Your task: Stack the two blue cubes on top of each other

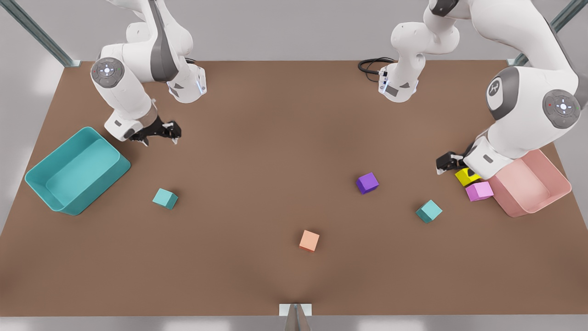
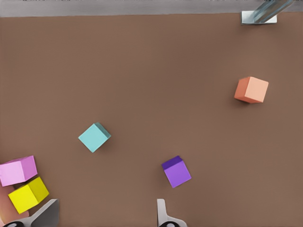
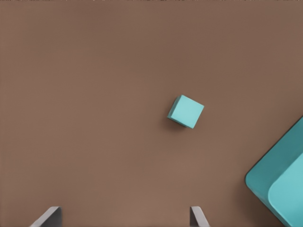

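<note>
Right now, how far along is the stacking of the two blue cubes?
Nothing is done yet: one blue cube lies near the teal bin, the other blue cube far across the table near the pink cube. Nothing is in hand: the right gripper, beside the teal bin, and the left gripper, by the yellow cube, are both open and empty. Picking, carrying and stacking all remain.

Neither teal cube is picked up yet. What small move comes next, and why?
Probably lower the right gripper toward the teal cube near the teal bin. Its fingers are open and empty, with that cube lying ahead in the right wrist view. The other teal cube sits apart, so the left gripper can wait.
</note>
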Controlling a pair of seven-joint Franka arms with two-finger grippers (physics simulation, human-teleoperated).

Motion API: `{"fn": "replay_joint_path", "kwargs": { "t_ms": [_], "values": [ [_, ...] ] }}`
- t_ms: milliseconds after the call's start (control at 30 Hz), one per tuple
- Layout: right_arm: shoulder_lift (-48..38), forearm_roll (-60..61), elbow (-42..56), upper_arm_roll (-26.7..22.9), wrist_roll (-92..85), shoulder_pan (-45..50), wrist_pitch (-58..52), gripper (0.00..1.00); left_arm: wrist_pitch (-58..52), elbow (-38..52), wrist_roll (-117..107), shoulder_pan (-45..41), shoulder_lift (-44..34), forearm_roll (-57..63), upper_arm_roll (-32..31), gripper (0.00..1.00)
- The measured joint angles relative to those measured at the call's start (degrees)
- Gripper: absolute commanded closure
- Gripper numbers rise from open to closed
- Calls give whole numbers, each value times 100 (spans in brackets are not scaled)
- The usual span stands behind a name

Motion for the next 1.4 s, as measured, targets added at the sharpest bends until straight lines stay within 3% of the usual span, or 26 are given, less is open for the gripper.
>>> {"fn": "replay_joint_path", "kwargs": {
  "t_ms": [333,600,800,1167,1400],
  "values": [
    [745,-22,12,293,-271,51,860,0,-125,62,24,117,5,-33,4,0],
    [818,-426,-99,307,-1447,-188,1271,0,-449,103,33,148,-98,-30,-183,0],
    [1322,-905,-290,281,-2545,-478,1871,0,-148,140,43,157,554,217,-157,0],
    [2113,-1484,-92,280,-4494,-1779,2429,0,45,123,46,526,674,251,-154,0],
    [2229,-1566,-111,1072,-5263,-1503,2451,0,4,11,-218,534,712,295,-159,0]
  ]
}}
